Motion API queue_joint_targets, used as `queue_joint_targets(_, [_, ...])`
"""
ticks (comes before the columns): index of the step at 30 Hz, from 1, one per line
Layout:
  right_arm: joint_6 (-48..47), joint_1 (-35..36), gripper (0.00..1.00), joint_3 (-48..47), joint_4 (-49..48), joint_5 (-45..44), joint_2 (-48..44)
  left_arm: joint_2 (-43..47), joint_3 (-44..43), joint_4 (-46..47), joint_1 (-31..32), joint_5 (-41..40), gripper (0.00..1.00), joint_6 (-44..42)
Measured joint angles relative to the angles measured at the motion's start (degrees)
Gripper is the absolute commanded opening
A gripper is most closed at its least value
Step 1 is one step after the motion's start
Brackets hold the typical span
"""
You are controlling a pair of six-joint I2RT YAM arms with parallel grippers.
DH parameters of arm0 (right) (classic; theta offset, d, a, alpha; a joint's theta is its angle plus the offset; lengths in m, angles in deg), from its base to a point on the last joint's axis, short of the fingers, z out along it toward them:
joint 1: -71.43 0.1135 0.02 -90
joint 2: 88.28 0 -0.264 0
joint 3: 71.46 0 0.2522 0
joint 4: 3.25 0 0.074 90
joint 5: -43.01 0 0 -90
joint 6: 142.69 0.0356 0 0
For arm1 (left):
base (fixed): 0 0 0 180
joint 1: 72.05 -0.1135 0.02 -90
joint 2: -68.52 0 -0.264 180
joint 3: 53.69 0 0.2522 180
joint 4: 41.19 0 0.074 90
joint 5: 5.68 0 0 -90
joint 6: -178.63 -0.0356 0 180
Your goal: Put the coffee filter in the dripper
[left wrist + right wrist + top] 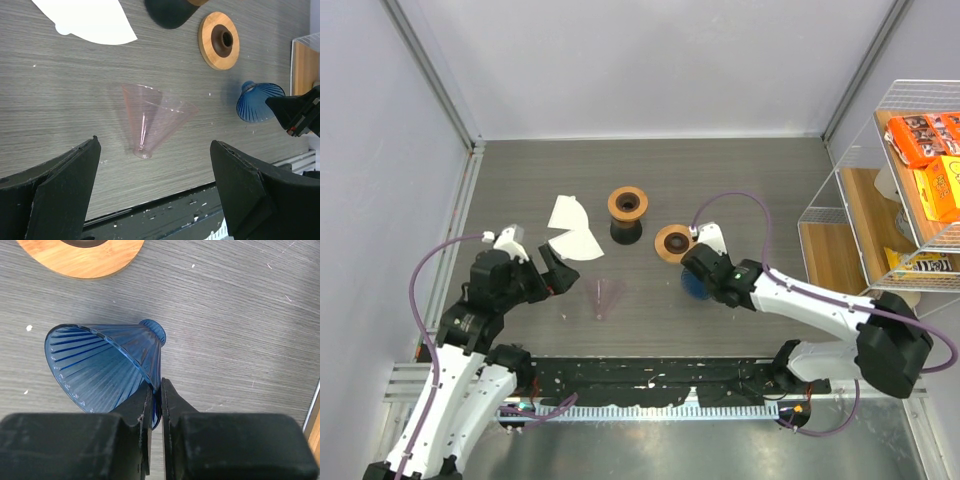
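My right end effector [156, 389] clamps the rim of the dark blue ribbed plastic cone dripper [100, 365], right of centre. The thin white paper coffee filter [578, 243] lies just beyond my wide-apart left end effector [557, 270], the nearer one.

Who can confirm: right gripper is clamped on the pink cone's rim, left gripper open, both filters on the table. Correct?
No. The right gripper is clamped on the blue dripper rim, not the pink cone; the right wrist view shows it. The left gripper is open and the filters lie on the table, as stated.
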Motion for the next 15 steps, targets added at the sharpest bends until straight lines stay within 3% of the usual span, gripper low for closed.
queue_joint_targets(7, [0.6, 0.0, 0.06, -3.6, 5.5, 10.1, -8.0, -0.7, 0.0, 2.6, 1.7, 4.9, 1.00, 0.3])
queue_joint_targets(15, [2.6, 0.0, 0.06, -10.4, 11.4, 31.2, -8.1, -9.3, -4.0, 6.2, 21.8, 0.7, 1.00, 0.3])
